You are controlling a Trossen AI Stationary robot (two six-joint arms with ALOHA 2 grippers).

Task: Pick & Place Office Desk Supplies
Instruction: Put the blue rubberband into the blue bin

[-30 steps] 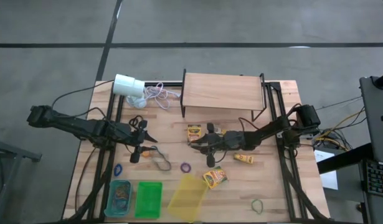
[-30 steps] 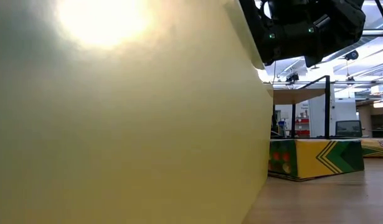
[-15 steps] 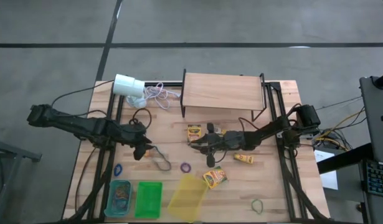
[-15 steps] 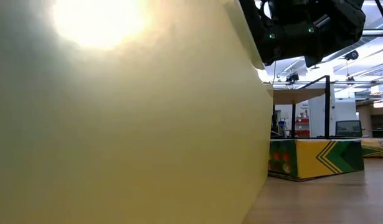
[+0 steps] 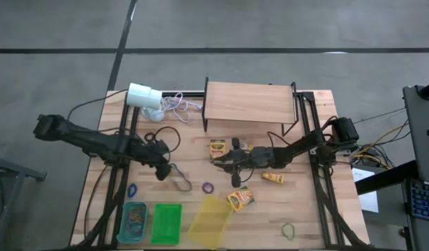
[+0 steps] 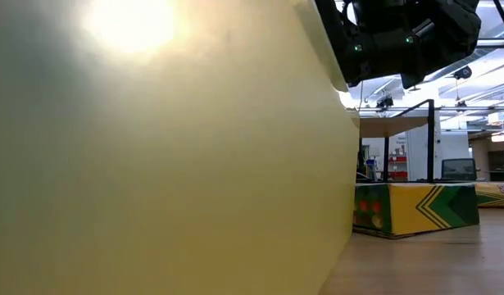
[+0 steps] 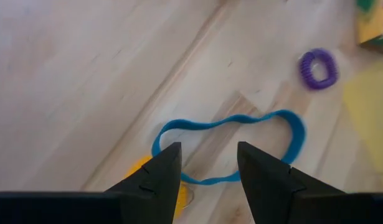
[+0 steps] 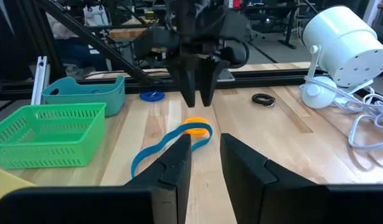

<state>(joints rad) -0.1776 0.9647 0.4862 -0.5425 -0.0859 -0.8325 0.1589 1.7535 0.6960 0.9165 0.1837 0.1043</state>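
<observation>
Blue rubber-band loop [image 7: 231,146] lying flat on the wooden table [image 5: 308,209], left gripper [image 5: 162,172] poised over it.
The loop's one end is touching a small orange band [image 8: 195,129]; the left jaws are standing slightly apart just above that end, gripping nothing. Beyond the loop, the right gripper [image 5: 219,161] is facing it, its jaws parted narrowly and empty. A purple coiled band [image 7: 317,67] is sitting near the loop.

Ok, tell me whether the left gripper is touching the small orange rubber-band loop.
Apart. Right wrist view shows bare table between left gripper and small orange rubber-band loop.
</observation>
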